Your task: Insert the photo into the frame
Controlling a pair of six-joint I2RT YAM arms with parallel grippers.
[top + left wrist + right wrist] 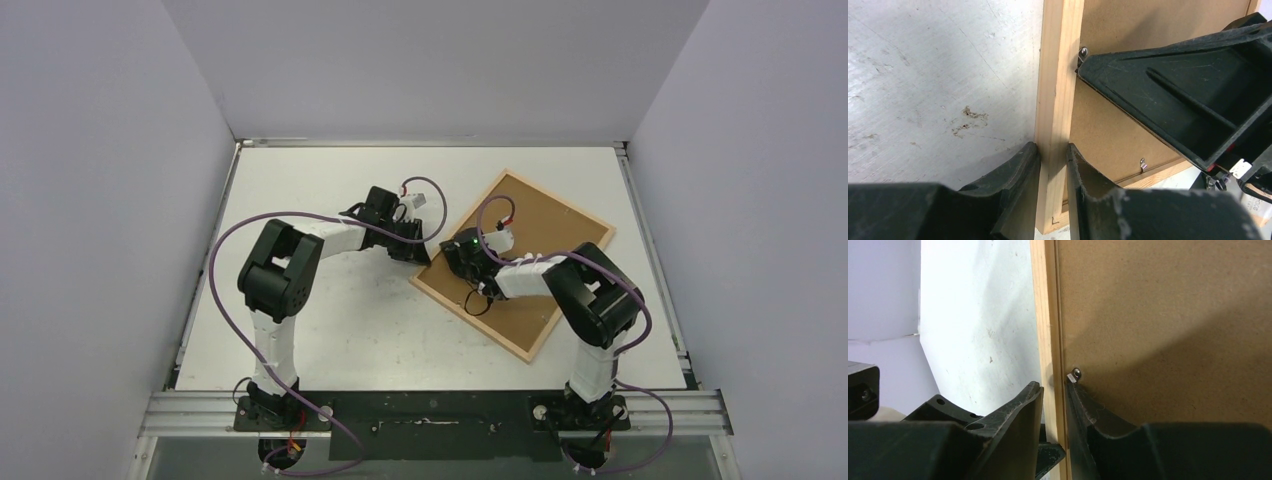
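left gripper (1053, 156) was pinched narrow on a rail of the frame (1057, 75) and right gripper was part open astride it. i'd have held both grips level, going gently near the metal tab (1076, 372).

Pale, perhaps lilac walls (100, 150); white tabletop (340, 330)

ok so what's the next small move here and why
Probably pivot the right gripper to push the metal tab off the backing board: its fingertip sits at that tab, the left gripper pinches the frame steady, and no photo is in view.
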